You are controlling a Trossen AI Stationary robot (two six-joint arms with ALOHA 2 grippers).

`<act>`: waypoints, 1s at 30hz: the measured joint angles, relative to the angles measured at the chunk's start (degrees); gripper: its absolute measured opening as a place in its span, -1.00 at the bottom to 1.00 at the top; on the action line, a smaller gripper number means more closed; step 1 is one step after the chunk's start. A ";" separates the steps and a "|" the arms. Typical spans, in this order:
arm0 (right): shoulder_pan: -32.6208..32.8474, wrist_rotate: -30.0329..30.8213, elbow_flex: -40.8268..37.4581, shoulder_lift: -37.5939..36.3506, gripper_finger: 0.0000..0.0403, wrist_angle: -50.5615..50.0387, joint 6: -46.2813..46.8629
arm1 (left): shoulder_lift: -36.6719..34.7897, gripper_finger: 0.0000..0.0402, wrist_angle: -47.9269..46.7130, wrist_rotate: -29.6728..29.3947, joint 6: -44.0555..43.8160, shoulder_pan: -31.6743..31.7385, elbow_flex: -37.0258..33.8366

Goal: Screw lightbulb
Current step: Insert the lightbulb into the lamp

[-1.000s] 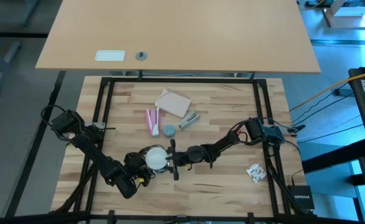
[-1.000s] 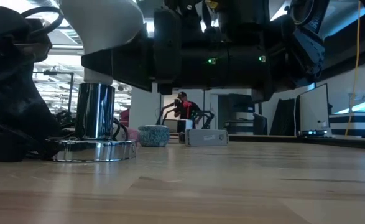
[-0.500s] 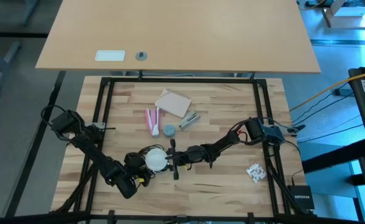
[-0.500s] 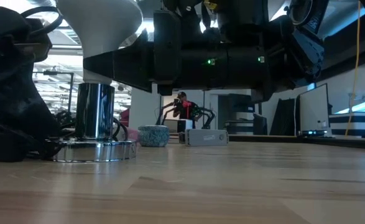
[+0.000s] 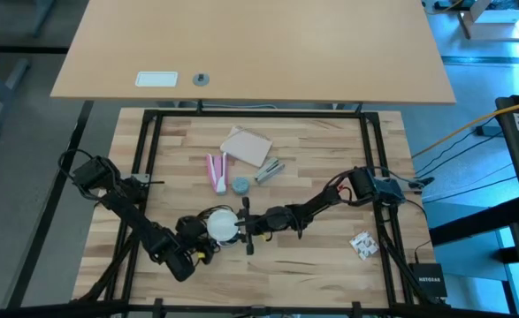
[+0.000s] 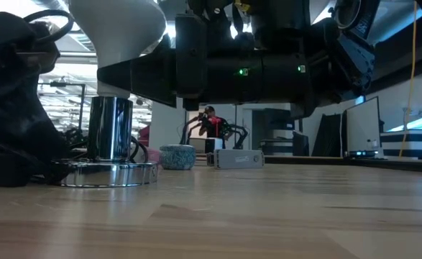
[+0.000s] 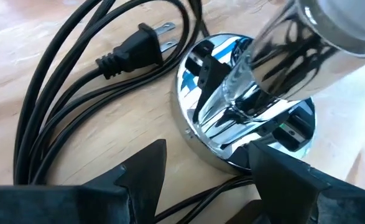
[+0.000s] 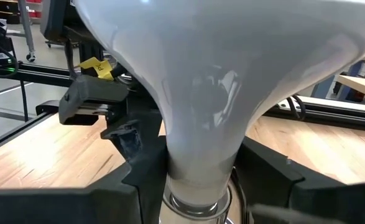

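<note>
Standing upright near the table's middle, the pale whitish lightbulb with a wide rounded dome sits with its narrow neck down in a shiny chrome lamp post on a round mirrored base, the dome flaring out above the chrome tube; from the right wrist view the bulb fills most of the sight, its neck entering the metal collar. The right gripper reaches in from three o'clock, level with the neck, a dark finger on either side of it, close against the white neck, though I cannot tell whether they truly pinch it. The left gripper comes in from about eight o'clock, low at the lamp's foot, its two dark fingers spread wide, both at the near side of the mirrored base without clearly touching it. A black power cord with a two-pronged plug lies looped on the wood just beside the base. Toward twelve o'clock lie a pink and white tube, a small light-blue round cap, a tan cardboard piece and a small grey metal stapler-like thing, well apart from the lamp. A crumpled white wrapper rests near four o'clock
</note>
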 joint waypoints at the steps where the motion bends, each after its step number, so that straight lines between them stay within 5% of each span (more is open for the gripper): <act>1: 0.01 0.00 0.00 0.00 -0.08 0.00 -0.02 | -0.05 0.10 -0.93 0.43 -1.31 0.12 0.02; 30: 0.04 0.43 0.02 0.00 -0.08 -2.12 0.44 | -1.52 0.10 -6.42 0.77 0.91 3.81 -0.07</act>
